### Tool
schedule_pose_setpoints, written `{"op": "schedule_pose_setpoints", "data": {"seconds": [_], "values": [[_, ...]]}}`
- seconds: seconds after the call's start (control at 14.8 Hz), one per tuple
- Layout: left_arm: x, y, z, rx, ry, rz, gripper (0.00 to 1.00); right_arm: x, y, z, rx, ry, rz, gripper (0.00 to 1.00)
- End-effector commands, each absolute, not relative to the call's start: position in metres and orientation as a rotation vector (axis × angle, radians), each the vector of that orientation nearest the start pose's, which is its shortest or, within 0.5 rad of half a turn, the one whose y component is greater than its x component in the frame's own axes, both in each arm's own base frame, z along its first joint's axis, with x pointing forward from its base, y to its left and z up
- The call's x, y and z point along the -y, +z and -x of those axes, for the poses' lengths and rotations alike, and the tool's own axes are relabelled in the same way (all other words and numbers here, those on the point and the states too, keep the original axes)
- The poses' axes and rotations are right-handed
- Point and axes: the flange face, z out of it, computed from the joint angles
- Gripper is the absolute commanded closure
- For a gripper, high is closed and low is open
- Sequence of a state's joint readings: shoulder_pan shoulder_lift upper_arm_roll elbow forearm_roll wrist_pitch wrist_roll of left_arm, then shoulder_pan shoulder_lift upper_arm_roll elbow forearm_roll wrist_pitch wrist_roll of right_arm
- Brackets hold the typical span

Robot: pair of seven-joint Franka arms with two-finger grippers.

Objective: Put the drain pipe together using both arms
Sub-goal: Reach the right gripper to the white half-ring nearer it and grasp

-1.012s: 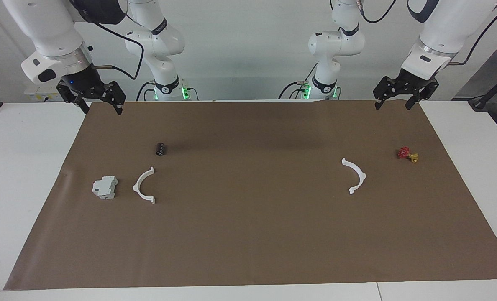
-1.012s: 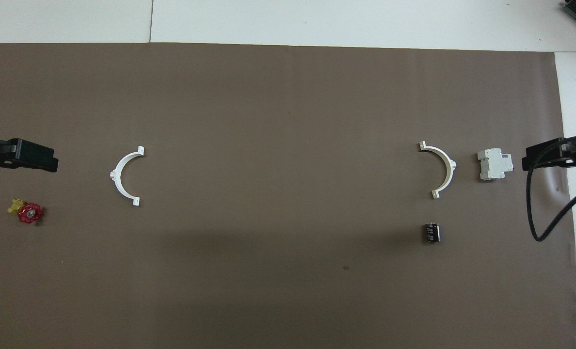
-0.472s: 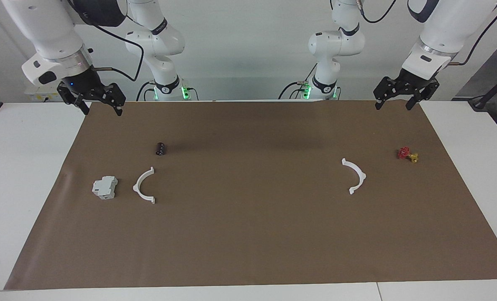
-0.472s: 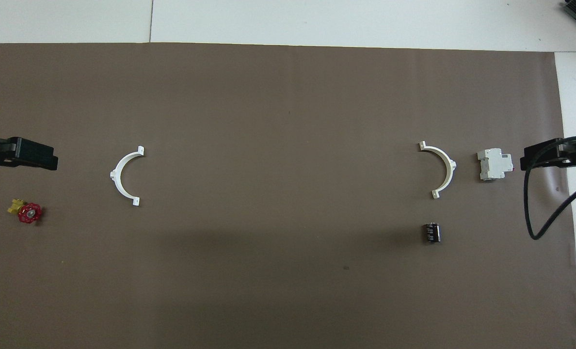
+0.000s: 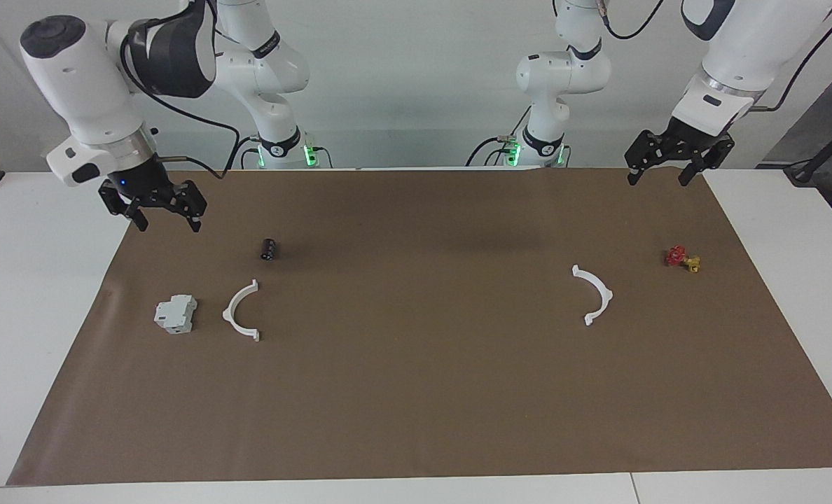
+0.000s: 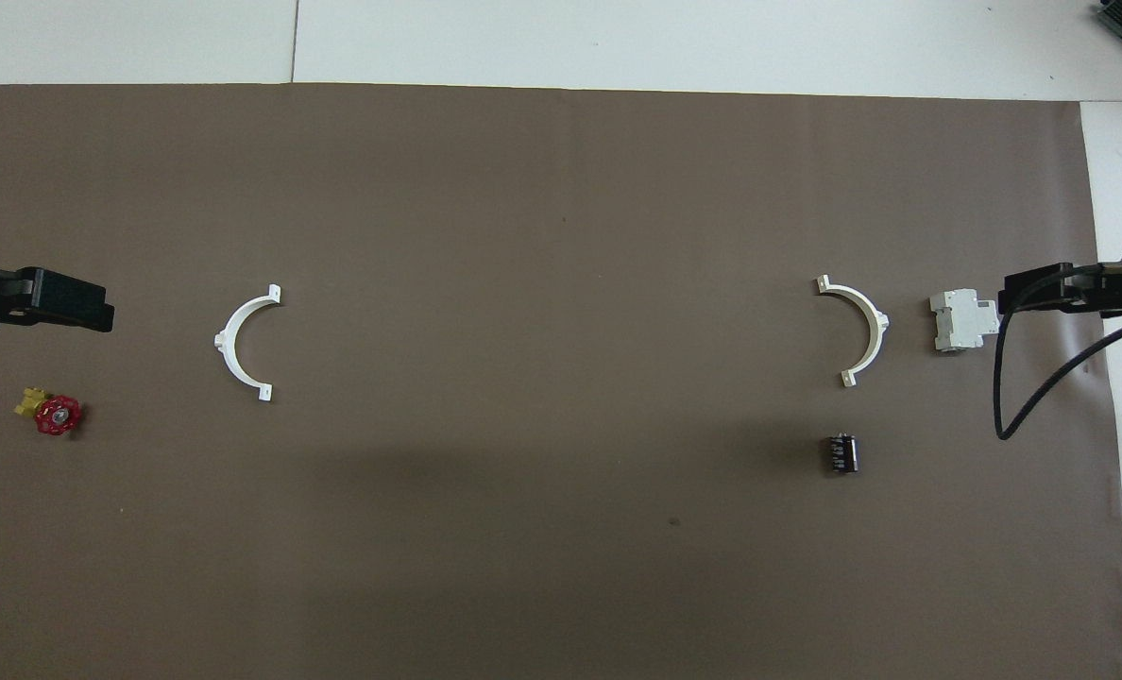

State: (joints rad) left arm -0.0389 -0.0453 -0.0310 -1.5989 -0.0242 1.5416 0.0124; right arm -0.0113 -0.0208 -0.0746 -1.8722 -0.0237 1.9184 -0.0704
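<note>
1. While both halves of the drain pipe lie flat and well apart, the right gripper (image 5: 155, 206), fingers spread and empty, hangs over the mat edge.
2. Its nearest half (image 5: 241, 311) sits just beside the grey block (image 5: 176, 313).
3. Left gripper (image 5: 676, 159), spread too, waits; its half (image 5: 594, 295) lies near the red valve (image 5: 682, 258).

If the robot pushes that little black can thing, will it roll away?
Probably, yes. The black cylinder seems to lie on its round side on the flat brown paper, so a sideways nudge would likely roll it. Nothing touches it to stop it. Being small, it is probably light too.
</note>
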Motion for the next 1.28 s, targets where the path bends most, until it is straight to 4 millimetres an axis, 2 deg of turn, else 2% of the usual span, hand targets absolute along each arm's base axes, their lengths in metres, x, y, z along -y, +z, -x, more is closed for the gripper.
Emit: {"op": "schedule_pose_setpoints", "data": {"seconds": [0.0, 0.13, 0.27, 0.47, 0.67, 0.81, 1.01, 1.21], "values": [[0.037, 0.629, -0.525, -0.128, -0.012, 3.145, 0.00, 0.060, 0.468, -0.574, 0.124, -0.081, 3.160, 0.00], [0.037, 0.629, -0.525, -0.120, -0.012, 3.146, 0.00, 0.059, 0.421, -0.586, 0.195, -0.084, 3.123, 0.00], [0.037, 0.629, -0.524, -0.120, -0.007, 3.145, 0.00, 0.057, 0.379, -0.581, 0.278, -0.145, 3.111, 0.00], [0.037, 0.629, -0.524, -0.120, -0.007, 3.145, 0.00, 0.049, 0.338, -0.574, 0.353, -0.189, 3.099, 0.05], [0.037, 0.628, -0.524, -0.116, -0.002, 3.146, 0.00, 0.043, 0.317, -0.572, 0.412, -0.172, 3.094, 0.08], [0.037, 0.629, -0.523, -0.118, -0.007, 3.145, 0.00, 0.045, 0.310, -0.567, 0.461, -0.196, 3.090, 0.15], [0.037, 0.629, -0.524, -0.123, -0.012, 3.145, 0.00, 0.045, 0.300, -0.568, 0.417, -0.212, 3.068, 0.16], [0.036, 0.628, -0.523, -0.120, -0.007, 3.145, 0.00, 0.049, 0.291, -0.570, 0.454, -0.244, 3.058, 0.18]]}}
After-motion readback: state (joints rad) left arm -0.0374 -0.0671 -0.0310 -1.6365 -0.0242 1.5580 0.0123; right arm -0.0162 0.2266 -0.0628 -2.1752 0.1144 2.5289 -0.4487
